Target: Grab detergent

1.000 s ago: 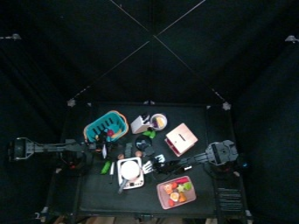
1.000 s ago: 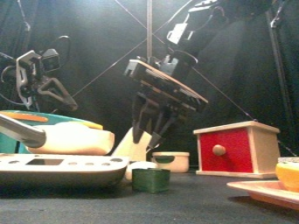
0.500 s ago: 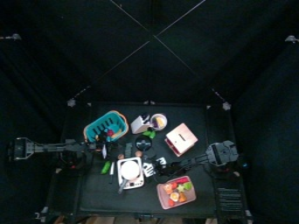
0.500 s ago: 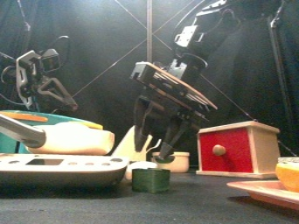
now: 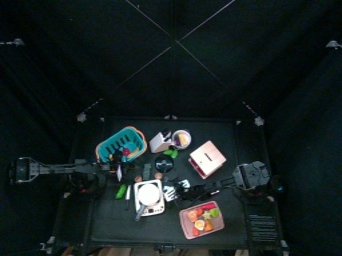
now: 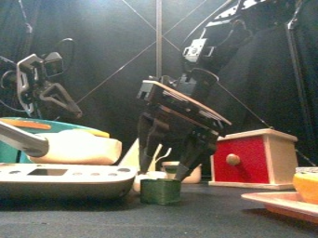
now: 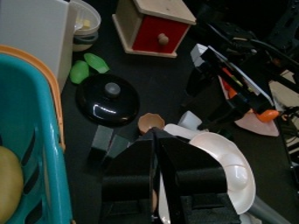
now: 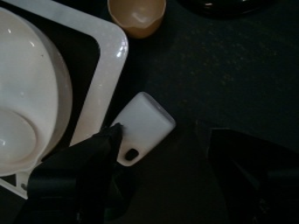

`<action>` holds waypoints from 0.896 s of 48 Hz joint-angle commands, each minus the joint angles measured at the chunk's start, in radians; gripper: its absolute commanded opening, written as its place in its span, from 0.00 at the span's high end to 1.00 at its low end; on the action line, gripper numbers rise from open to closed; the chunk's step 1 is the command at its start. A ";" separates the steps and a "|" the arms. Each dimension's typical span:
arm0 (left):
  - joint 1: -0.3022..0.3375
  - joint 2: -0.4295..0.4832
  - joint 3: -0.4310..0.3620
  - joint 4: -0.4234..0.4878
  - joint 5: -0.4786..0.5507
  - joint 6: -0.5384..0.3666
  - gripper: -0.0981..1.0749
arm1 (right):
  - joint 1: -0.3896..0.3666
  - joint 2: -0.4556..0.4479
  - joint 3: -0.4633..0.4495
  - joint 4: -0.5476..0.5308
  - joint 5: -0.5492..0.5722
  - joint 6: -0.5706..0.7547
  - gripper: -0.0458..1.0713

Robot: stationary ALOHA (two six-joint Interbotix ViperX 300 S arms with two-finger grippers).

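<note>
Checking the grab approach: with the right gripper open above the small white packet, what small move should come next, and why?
Probably lower the right gripper straight down: its jaws stand wide open, the white packet lies flat between them beside the white tray, not yet gripped.

This is a robot test rig in a lab, not a home: black curtains (image 5: 171,60) pen in a small black table (image 5: 241,150), two black arms reach over its left and right edges, and household props crowd it.

Basket (image 5: 119,143) at the table's left, box (image 5: 207,157) to its right, plate (image 5: 202,219) in front of box.
</note>
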 commanded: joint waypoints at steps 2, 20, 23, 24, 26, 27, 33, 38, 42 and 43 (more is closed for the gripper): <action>0.002 0.000 -0.011 -0.002 -0.003 0.000 0.55 | -0.017 -0.025 -0.021 -0.005 -0.002 -0.002 0.08; 0.002 0.002 -0.009 -0.002 -0.003 0.000 0.55 | -0.012 0.005 -0.005 0.051 0.003 -0.005 0.08; 0.002 0.000 -0.009 -0.002 -0.003 0.000 0.55 | -0.012 -0.006 0.005 0.051 0.014 -0.003 0.08; 0.002 0.002 -0.009 -0.002 -0.003 0.000 0.55 | -0.012 -0.011 0.008 0.052 0.020 -0.003 0.08; 0.002 0.000 -0.009 -0.002 -0.003 0.000 0.55 | -0.012 -0.018 0.012 0.054 0.034 -0.003 0.08; 0.002 0.002 -0.009 -0.002 -0.003 0.000 0.55 | -0.012 -0.021 0.014 0.054 0.040 -0.003 0.08; 0.003 0.002 -0.008 -0.002 -0.003 0.000 0.55 | -0.006 -0.048 0.029 0.046 0.067 -0.005 0.08; 0.003 0.002 -0.008 -0.002 -0.003 0.000 0.55 | 0.002 -0.083 0.048 0.043 0.071 -0.005 0.08; 0.003 0.002 -0.008 -0.002 -0.003 0.000 0.55 | 0.008 -0.112 0.057 0.020 0.071 -0.006 0.08; 0.003 0.002 -0.008 -0.002 -0.003 0.000 0.55 | 0.009 -0.120 0.060 0.009 0.071 -0.008 0.08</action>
